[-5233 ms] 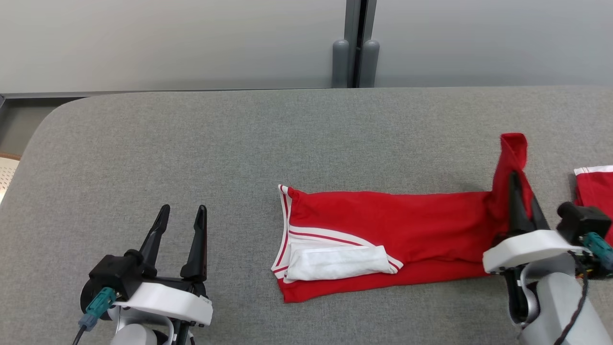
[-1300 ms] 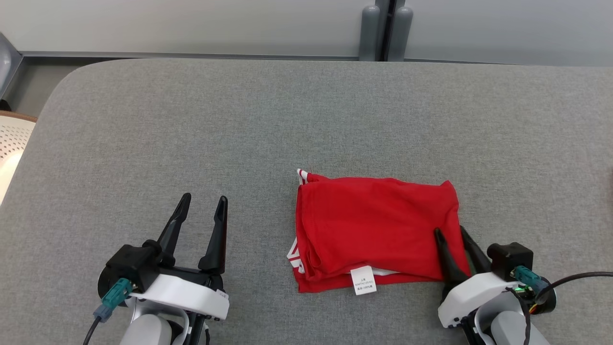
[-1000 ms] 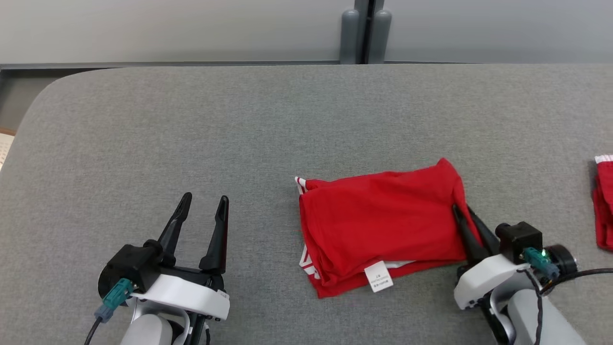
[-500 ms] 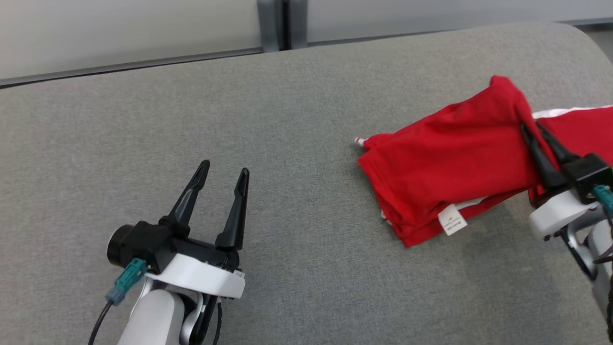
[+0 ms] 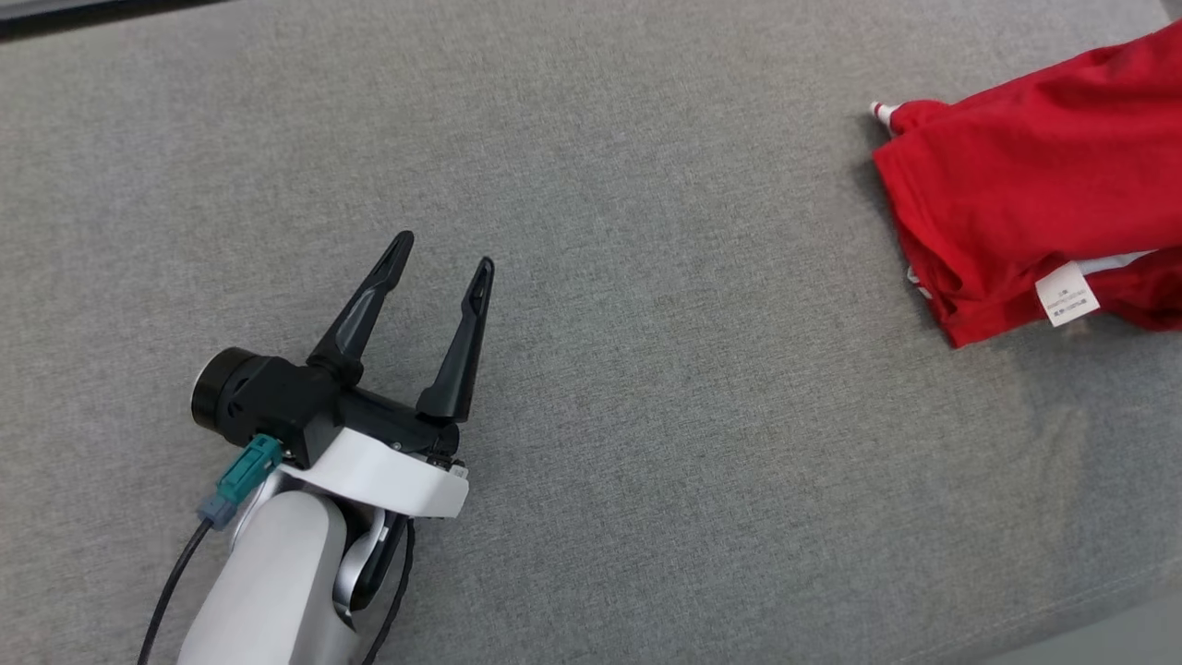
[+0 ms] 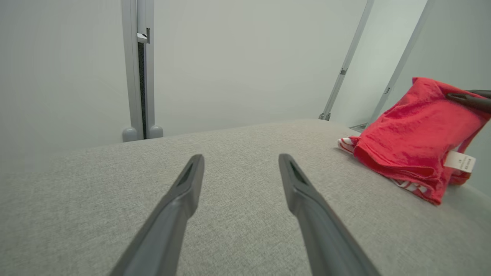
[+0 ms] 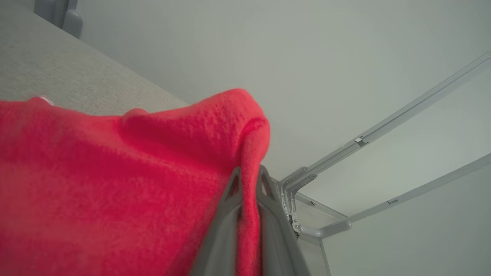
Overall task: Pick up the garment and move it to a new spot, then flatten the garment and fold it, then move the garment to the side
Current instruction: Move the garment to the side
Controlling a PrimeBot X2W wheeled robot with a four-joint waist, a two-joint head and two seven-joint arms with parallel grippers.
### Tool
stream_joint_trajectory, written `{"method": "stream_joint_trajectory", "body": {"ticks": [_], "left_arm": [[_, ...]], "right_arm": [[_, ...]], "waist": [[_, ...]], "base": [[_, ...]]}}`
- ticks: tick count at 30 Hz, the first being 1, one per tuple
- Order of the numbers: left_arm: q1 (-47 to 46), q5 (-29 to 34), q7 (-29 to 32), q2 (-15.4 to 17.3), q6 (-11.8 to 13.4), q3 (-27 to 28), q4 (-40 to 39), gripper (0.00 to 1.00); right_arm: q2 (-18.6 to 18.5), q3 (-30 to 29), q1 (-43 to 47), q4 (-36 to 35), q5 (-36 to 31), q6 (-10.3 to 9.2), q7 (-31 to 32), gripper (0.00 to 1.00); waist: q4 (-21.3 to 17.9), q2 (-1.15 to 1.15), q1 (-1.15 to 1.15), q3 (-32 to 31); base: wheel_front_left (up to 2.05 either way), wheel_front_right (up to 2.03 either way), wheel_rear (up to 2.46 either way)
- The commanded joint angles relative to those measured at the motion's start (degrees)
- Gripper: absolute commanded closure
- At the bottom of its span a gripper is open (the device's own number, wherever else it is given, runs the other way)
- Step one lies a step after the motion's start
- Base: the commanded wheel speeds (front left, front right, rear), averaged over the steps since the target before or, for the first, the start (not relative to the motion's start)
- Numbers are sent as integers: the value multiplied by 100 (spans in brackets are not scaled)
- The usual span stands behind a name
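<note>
Grey padded surface carried the folded red garment near its right end, with striped trim at the near-left corner. Left gripper was empty, its fingers spread wide. Right gripper pinched a raised garment fold. A white tag hung at the front edge.

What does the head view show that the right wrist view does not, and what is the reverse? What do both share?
Head view: the left claw, open and apart from the garment, and the garment's white tag.
Right wrist view: the right claw, shut on a raised fold of the red fabric, with grey metal rails behind it.
Both: the folded red garment and the grey padded table.
</note>
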Motion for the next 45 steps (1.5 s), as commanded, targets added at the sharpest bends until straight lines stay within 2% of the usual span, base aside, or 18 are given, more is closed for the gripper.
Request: {"method": "stream_joint_trajectory", "body": {"ticks": [1,8,12,16,17,18,19,31,35,39,45], "left_arm": [[-107,-6,-6,54,-9,-12,-13,0],[-286,-43,-6,139,-9,-101,-4,0],[-328,-62,-5,167,-9,-123,17,0],[-340,-63,-5,189,-9,-136,40,0],[-354,-59,-5,196,-9,-147,47,0],[-367,-59,-1,203,-9,-155,53,0],[-374,-61,-1,206,-9,-166,60,0],[-344,-131,-3,43,-8,-128,137,0],[-252,-176,-4,-82,-8,-51,140,0],[-73,-227,-4,-181,-8,113,110,0],[220,-235,-3,-287,-8,420,77,0]], "right_arm": [[-43,-40,-35,74,-57,-7,-7,100],[-177,-848,-210,787,-501,-9,-7,100],[37,-1270,-265,1042,-688,-9,-7,100],[141,-1417,-281,1221,-772,-9,-7,100],[201,-1468,-311,1262,-768,-9,-7,94],[247,-1512,-334,1303,-770,-9,-6,54],[288,-1570,-350,1392,-760,-9,-6,0],[645,-1694,-664,2102,-695,-9,22,0],[722,-1457,-724,2136,-589,-9,14,0],[917,-1244,-717,1791,-306,-8,-12,0],[1221,-920,-250,508,441,-8,-15,0]], "waist": [[-86,0,0,198],[-48,0,0,424],[-20,0,0,493],[0,0,0,541],[8,0,0,554],[15,0,0,564],[24,0,0,570],[245,0,0,244],[425,0,0,-71],[631,0,0,-444],[977,0,0,-1011]], "base": [[0,0,0],[0,0,0],[0,0,0],[0,0,0],[0,0,0],[0,0,0],[0,0,0],[0,0,0],[0,0,0],[0,0,0],[0,0,0]]}}
